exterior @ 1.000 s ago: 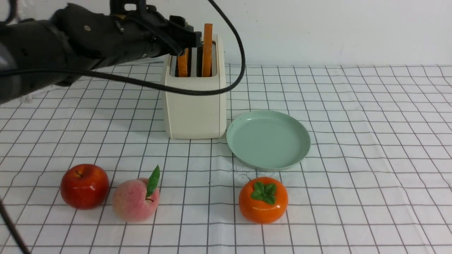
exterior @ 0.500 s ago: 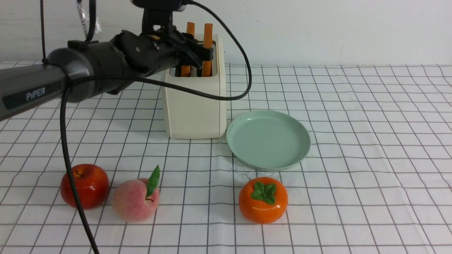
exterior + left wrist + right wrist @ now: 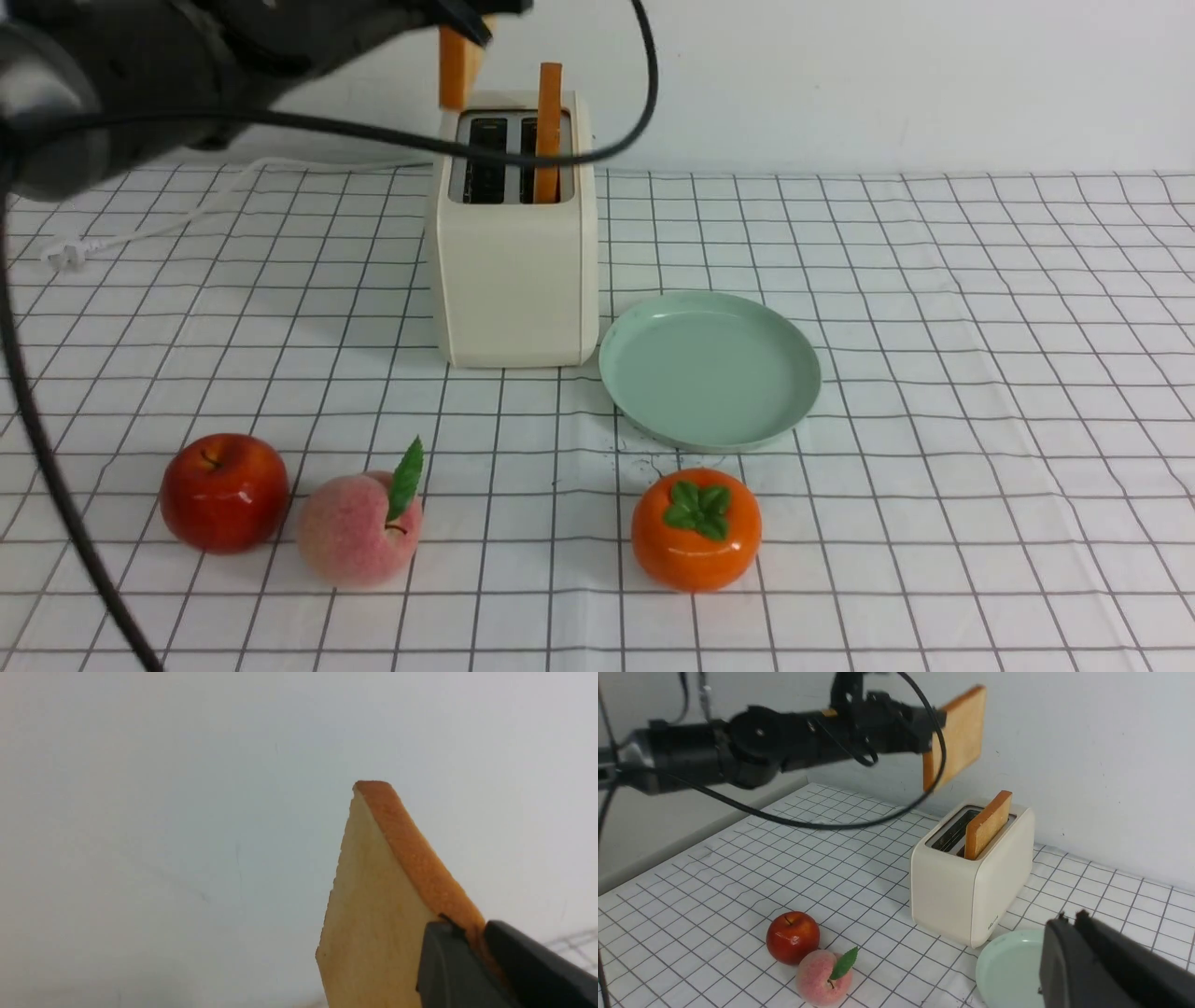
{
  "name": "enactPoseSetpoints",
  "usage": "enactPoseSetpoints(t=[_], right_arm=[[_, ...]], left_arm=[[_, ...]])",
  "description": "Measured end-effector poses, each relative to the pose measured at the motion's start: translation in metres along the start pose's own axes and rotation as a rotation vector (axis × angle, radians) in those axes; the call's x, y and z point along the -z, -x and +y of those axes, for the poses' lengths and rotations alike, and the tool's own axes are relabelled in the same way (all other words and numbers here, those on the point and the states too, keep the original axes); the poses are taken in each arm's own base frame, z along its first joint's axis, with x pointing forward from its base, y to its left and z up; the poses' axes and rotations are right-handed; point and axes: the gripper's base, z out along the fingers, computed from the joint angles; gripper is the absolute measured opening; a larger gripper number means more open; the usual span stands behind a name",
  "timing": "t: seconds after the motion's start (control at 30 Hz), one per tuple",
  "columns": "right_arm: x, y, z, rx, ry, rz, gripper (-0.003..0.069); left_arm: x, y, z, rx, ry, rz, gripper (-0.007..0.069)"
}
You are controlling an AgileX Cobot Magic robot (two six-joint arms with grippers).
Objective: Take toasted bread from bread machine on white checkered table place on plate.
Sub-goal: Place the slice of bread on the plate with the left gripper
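Observation:
My left gripper (image 3: 467,23) is shut on one slice of toasted bread (image 3: 455,65) and holds it upright in the air above the bread machine (image 3: 513,271). In the left wrist view both dark fingers (image 3: 448,961) pinch the slice's (image 3: 373,914) orange crust edge. The right wrist view shows the held slice (image 3: 957,737) well clear of the slots. A second slice (image 3: 548,131) stands in the right slot; the left slot is empty. The mint-green plate (image 3: 709,369) lies bare just right of the machine on the white checkered table (image 3: 934,327). My right gripper (image 3: 1069,917) hangs shut and empty high above the table.
Along the table's front stand a red apple (image 3: 224,492), a pink peach (image 3: 359,529) and an orange persimmon (image 3: 695,529). The machine's white cord (image 3: 187,219) runs off to the left. My left arm's black cable loops across the machine's top.
My left gripper closed on the slice in the left slot and lifted it up out of the bread machine. The other slice has stayed in its slot.

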Motion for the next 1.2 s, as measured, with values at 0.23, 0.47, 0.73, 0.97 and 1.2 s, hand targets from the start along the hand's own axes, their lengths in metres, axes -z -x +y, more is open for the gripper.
enactPoseSetpoints(t=[0.23, 0.47, 0.73, 0.97, 1.2], right_arm=[[0.000, 0.000, 0.000, 0.002, 0.000, 0.000, 0.0027], [0.000, -0.005, 0.003, 0.000, 0.029, 0.055, 0.0031], [0.013, -0.027, -0.002, -0.080, -0.106, 0.279, 0.0031], [0.042, -0.039, 0.009, -0.076, -0.188, 0.347, 0.0031], [0.051, -0.040, 0.014, -0.060, -0.198, 0.322, 0.0031]], left_arm=[[0.037, 0.048, -0.001, -0.048, -0.068, -0.057, 0.0057], [0.068, 0.058, -0.035, -0.168, -0.316, 0.056, 0.0057], [0.062, -0.016, -0.150, -0.499, -0.587, 0.149, 0.0057], [0.021, -0.098, -0.186, -0.579, -0.561, 0.160, 0.0057], [-0.005, -0.161, -0.197, -0.697, -0.500, 0.120, 0.0057]])
